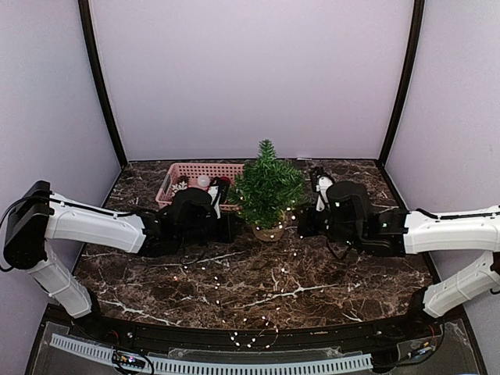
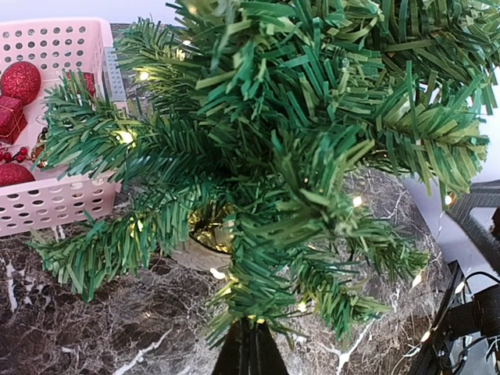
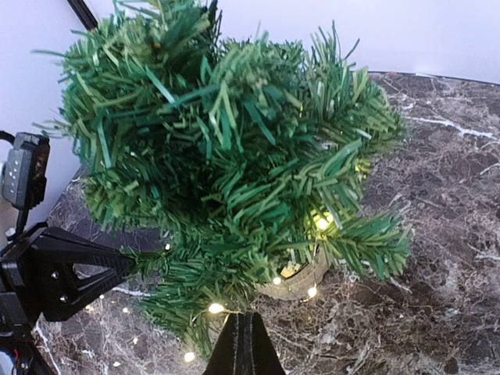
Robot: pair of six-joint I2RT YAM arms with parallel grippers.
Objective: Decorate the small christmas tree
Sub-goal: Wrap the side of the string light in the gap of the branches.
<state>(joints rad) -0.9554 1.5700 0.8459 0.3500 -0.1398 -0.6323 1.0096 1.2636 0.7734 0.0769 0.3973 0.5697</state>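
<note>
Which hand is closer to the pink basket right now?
Left. The left hand sits by the basket's near corner, left of the tree; the right hand is on the tree's other side.

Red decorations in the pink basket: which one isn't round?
The small red gift box in the pink basket: it has flat, square sides, while the glittery red ball just above it is round.
</note>
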